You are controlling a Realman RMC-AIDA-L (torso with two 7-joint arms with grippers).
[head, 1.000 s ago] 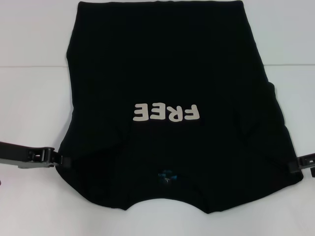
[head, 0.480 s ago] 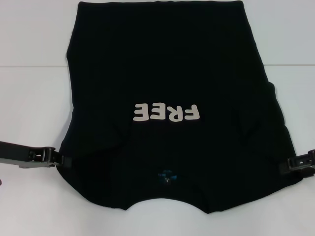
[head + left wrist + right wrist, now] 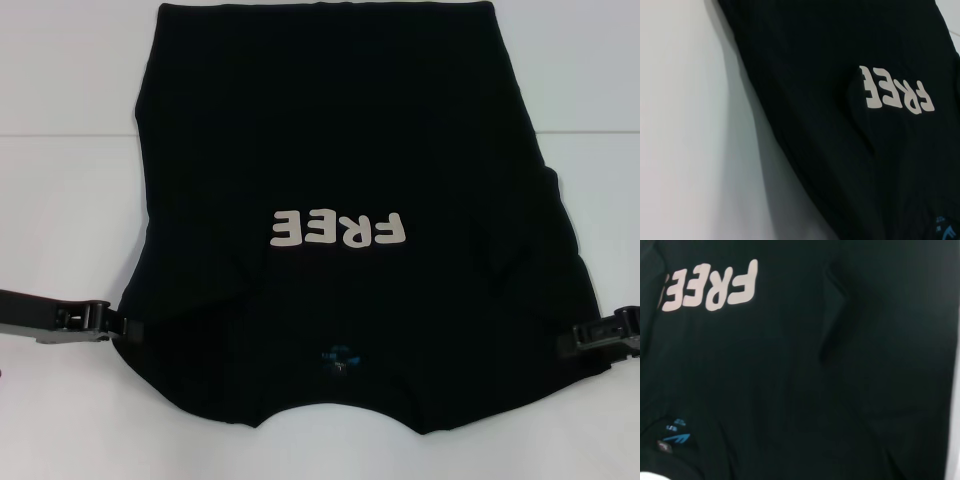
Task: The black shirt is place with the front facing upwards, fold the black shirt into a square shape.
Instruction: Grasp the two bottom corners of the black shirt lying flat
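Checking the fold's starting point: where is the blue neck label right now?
In the head view, the blue neck label sits low on the black shirt, just below the FREE lettering.

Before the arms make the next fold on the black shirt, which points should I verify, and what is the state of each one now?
1. Front faces up: ok. The FREE lettering shows on top of the black shirt.
2. Sleeves folded in: ok; no sleeve sticks out at either side.
3. Left gripper at the shirt's left edge near the shoulder: ok. Its grip on the cloth: cannot tell.
4. Right gripper at the right edge: ok. Grip: cannot tell.
5. Cloth flat: not ok; creases run near both shoulders.
6. Far hem on the white table: cannot tell; it runs out of the head view.
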